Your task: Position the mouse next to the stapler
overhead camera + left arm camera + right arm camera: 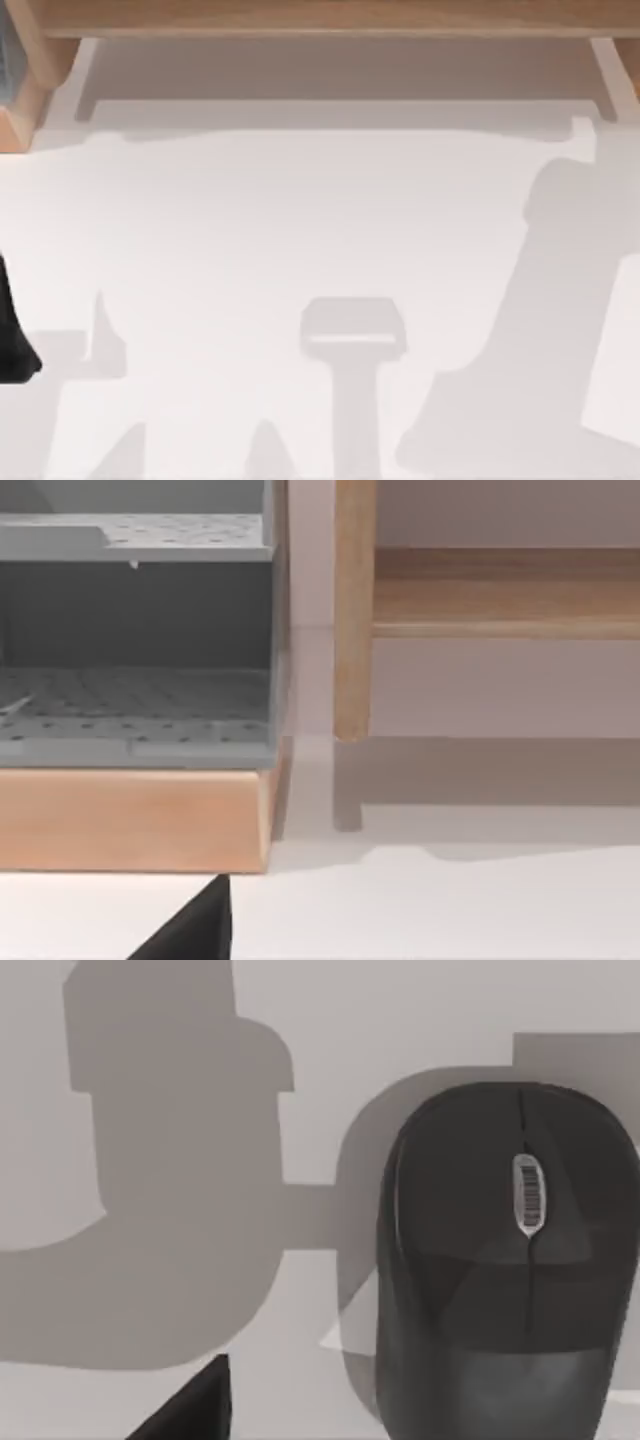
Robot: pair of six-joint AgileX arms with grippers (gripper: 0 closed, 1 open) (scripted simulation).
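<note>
So the black mouse (pixel 505 1260) sits flat on the white surface (pixel 300 1380), seen from directly above in the right wrist view, its grey scroll wheel (pixel 530 1192) running down the middle between the 2 buttons, and it throws a soft shadow onto the surface beside it (a bigger arm-shaped shadow spreads out further off). The right claw hangs over it; a dark sliver (pixel 195 1410) at the frame edge may be part of it, but I can't tell how wide it's set. In the top view the white surface (pixel 300 220) is mostly just grey shadows, with a light wooden shelf frame (pixel 320 18) along the far edge. The left wrist view looks at a grey perforated rack (pixel 135 650) resting on a wooden base (pixel 130 815), next to a wooden post (pixel 353 610); can't tell the left claw's opening either.
</note>
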